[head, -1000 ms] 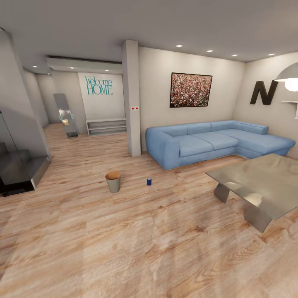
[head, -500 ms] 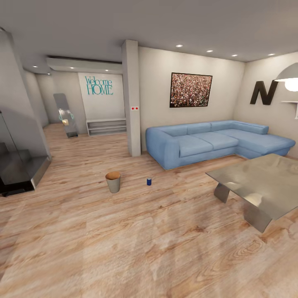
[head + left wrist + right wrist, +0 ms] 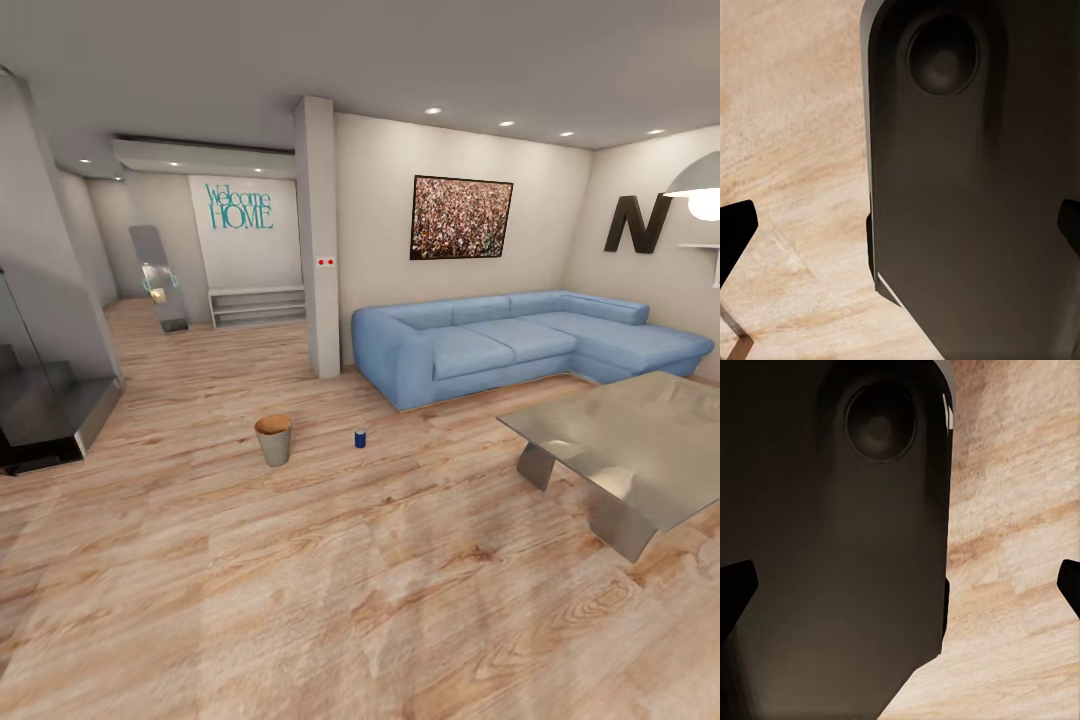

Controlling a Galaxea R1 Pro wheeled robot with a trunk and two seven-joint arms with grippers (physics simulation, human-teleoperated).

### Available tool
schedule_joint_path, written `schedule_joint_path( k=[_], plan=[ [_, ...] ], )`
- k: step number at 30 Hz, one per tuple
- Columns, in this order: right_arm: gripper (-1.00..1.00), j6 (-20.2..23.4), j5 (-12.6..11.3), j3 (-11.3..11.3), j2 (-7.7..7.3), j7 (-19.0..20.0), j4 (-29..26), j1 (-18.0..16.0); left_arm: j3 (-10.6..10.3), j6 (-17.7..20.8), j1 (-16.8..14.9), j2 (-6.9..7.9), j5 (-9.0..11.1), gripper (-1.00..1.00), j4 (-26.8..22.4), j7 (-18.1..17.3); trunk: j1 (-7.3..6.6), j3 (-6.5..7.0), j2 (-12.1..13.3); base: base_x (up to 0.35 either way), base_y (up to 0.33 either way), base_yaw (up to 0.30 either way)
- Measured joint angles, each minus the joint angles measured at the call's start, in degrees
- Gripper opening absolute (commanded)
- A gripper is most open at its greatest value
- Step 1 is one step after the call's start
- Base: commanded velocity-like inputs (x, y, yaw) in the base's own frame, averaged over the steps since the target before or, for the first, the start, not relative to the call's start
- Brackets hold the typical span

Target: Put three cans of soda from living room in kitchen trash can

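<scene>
Standing: cylindrical blue can (image 3: 360, 438) beside tapered grey bin (image 3: 273, 440) | both hands spread

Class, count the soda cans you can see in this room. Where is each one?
1. A single dark blue can stands on the wood floor, apart from the waste bin and in front of the blue sofa. Others may be out of sight.

Floor layout, head view
Tash can (image 3: 273, 439) left of soda can (image 3: 360, 437), apart; sofa (image 3: 520, 342) behind; coffee table (image 3: 640, 440) right.
</scene>
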Motion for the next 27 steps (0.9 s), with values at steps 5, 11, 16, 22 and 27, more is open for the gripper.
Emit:
schedule_joint_path(
  k=[5, 11, 16, 22, 27],
  plan=[
    [1.00, 0.0, 0.0, 0.0, 0.00, 0.0, 0.0, 0.0, 0.0, 0.0, 0.0, 0.00, 0.0, 1.00, 0.0, 0.0, 0.00, 0.00, 0.0, 0.000, 0.000, 0.000],
    [1.00, 0.0, 0.0, 0.0, 0.00, 0.0, 0.0, 0.0, 0.0, 0.0, 0.0, 0.00, 0.0, 1.00, 0.0, 0.0, 0.00, 0.00, 0.0, 0.000, 0.000, 0.000],
    [1.00, 0.0, 0.0, 0.0, 0.00, 0.0, 0.0, 0.0, 0.0, 0.0, 0.0, 0.00, 0.0, 1.00, 0.0, 0.0, 0.00, 0.00, 0.0, 0.000, 0.000, 0.000],
    [1.00, 0.0, 0.0, 0.0, 0.00, 0.0, 0.0, 0.0, 0.0, 0.0, 0.0, 0.00, 0.0, 1.00, 0.0, 0.0, 0.00, 0.00, 0.0, 0.000, 0.000, 0.000],
    [1.00, 0.0, 0.0, 0.0, 0.00, 0.0, 0.0, 0.0, 0.0, 0.0, 0.0, 0.00, 0.0, 1.00, 0.0, 0.0, 0.00, 0.00, 0.0, 0.000, 0.000, 0.000]
  ],
)
